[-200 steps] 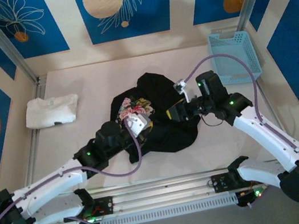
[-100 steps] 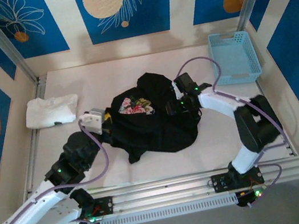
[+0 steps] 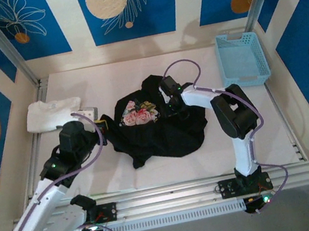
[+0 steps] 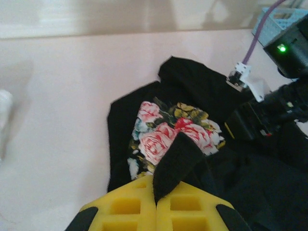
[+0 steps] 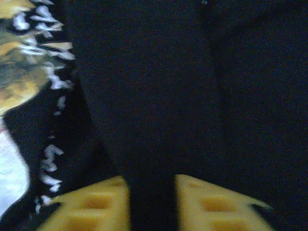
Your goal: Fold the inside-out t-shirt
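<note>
The inside-out t-shirt is a black crumpled heap in the middle of the table, its floral print facing up. My left gripper is at the shirt's left edge. In the left wrist view the left gripper is shut on a raised fold of the t-shirt, with the print just beyond it. My right gripper is pressed down on the shirt right of the print. In the right wrist view the right gripper has its jaws close together with a ridge of the black t-shirt between them.
A folded white t-shirt lies at the far left. A light-blue basket stands at the back right. The right arm's wrist hangs over the shirt's right side. A metal rail runs along the near edge.
My left arm has drawn back to the left while holding the cloth. My right gripper has moved left and farther back across the shirt, and its jaws have narrowed on the fabric.
</note>
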Tool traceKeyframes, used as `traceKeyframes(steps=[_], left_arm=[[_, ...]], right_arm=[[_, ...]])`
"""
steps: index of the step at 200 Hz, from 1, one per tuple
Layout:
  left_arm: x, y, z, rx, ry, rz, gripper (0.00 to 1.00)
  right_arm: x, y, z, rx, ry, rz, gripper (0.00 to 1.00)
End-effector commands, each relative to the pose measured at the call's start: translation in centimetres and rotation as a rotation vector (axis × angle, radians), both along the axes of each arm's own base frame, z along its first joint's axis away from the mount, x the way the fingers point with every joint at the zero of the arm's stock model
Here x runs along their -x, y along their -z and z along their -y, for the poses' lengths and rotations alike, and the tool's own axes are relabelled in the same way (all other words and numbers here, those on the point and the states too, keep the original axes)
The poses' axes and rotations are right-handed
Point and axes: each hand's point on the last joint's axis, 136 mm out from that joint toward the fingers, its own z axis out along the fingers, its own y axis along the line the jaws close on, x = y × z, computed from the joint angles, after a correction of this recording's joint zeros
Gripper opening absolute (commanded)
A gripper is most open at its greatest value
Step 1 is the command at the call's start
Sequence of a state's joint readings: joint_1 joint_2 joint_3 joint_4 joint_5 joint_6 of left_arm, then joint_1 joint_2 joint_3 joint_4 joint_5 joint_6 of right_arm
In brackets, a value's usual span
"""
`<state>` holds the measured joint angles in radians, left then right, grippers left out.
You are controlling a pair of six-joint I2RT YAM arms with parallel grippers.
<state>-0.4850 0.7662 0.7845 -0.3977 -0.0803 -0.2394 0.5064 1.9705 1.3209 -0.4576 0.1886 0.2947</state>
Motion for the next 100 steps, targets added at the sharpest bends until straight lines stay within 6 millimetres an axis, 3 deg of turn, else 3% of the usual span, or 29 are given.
traceKeyframes(steps=[1, 24, 50, 76, 100], left_arm=[[0.9, -1.4, 0.9, 0.082, 0.063, -0.045, 0.00], [0.9, -1.9, 0.1, 0.063, 0.044, -0.085, 0.00], [0.7, -2.9, -1.0, -0.013, 0.043, -0.111, 0.00], [0.0, -6.5, -2.2, -0.042, 0.030, -0.048, 0.00], [-1.1, -10.8, -3.7, -0.028, -0.030, 0.050, 0.00]], right_arm=[[-0.9, -2.3, 1.1, 0.034, 0.010, 0.066, 0.13], [-1.3, -7.0, 2.5, -0.027, 0.039, 0.177, 0.00], [-0.9, -14.2, 4.5, -0.220, 0.076, 0.311, 0.00], [0.3, -21.0, 7.8, -0.404, 0.131, 0.438, 0.00], [1.6, -25.4, 11.0, -0.470, 0.188, 0.545, 0.00]])
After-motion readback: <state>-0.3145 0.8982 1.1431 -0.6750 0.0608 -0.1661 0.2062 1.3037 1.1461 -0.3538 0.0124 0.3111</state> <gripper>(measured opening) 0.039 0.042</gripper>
